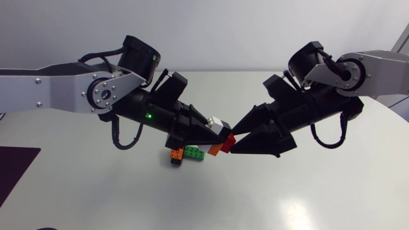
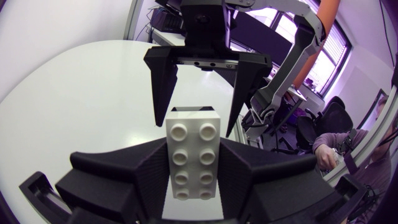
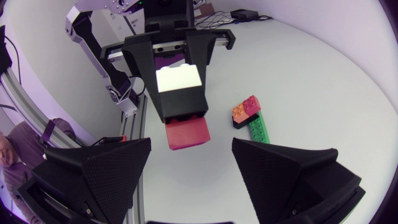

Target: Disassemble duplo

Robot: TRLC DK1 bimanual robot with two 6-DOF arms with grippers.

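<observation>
White worktop (image 1: 319, 191) lies under a brick stack (image 3: 183, 102), white, black and red, clenched in the left claw (image 1: 222, 135). The right claw (image 3: 191, 146) is released, the stack's red end just ahead of its spread fingers. Orange and green bricks (image 3: 252, 119) rest on the worktop beyond it.

Left fingers (image 2: 124, 177) clamp the brick stack (image 2: 191, 155) while right fingers (image 3: 292, 177) spread opposite.

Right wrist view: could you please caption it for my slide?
Left tool holding a white, black and red plastic brick stack ahead of the open right tool.
</observation>
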